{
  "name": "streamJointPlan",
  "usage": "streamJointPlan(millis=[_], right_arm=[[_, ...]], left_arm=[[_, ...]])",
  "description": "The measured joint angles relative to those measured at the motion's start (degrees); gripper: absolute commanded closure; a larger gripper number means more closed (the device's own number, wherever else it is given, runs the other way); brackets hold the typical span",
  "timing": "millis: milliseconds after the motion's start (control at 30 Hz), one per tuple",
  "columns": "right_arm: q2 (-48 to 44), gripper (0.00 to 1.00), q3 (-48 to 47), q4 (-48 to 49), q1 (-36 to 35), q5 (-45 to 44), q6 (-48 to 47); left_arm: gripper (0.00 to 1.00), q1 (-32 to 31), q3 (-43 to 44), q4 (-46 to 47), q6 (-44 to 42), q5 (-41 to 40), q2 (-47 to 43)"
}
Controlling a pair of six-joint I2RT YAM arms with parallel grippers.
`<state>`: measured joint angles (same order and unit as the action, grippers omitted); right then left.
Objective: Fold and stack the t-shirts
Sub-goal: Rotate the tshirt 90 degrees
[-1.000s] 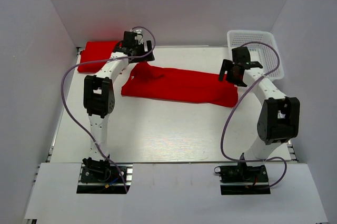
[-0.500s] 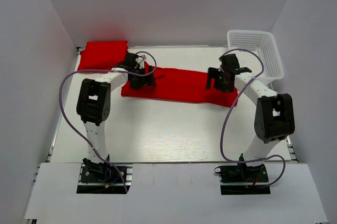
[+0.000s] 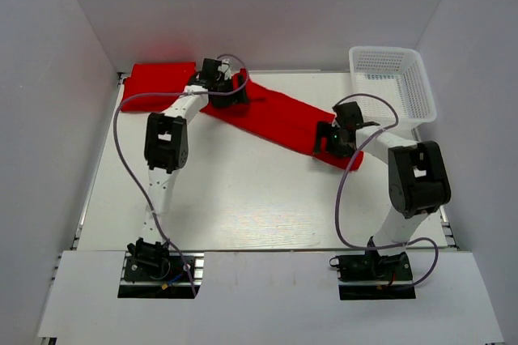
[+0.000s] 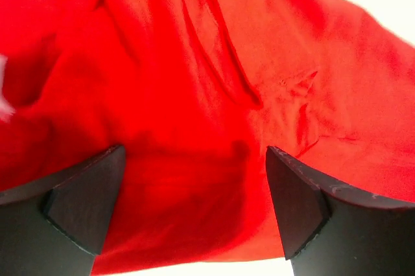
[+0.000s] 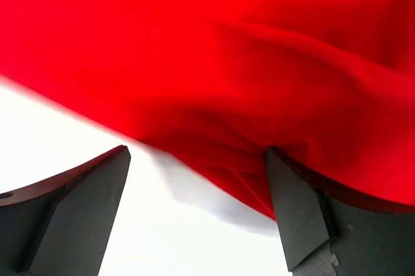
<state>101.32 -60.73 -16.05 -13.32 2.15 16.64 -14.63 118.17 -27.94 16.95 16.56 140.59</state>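
Stretching over the t-shirt (image 3: 279,114), left gripper (image 3: 227,91) and right gripper (image 3: 330,141) gape wide

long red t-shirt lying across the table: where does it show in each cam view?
Top external: the long red t-shirt lies as a diagonal band, from far left down to centre right.
Left wrist: the t-shirt fills nearly the whole frame.
Right wrist: the t-shirt fills the upper part, its edge slanting down to the right.
Shared landmark: the white table, seen top right in left wrist and lower left in right wrist.
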Motion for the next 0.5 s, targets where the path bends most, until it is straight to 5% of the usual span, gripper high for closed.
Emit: streamJointPlan(millis=[167, 500], right_arm=[[-6.1, 0.10, 6.9, 0.1, -10.3, 6.1, -2.6], [3.5, 0.10, -5.6, -7.6, -35.5, 22.7, -11.4]], left_arm=[[0.00, -0.1, 20.6, 6.2, 3.5, 7.1, 14.8], [0.00, -2.5, 23.0, 29.0, 17.1, 13.0, 22.3]])
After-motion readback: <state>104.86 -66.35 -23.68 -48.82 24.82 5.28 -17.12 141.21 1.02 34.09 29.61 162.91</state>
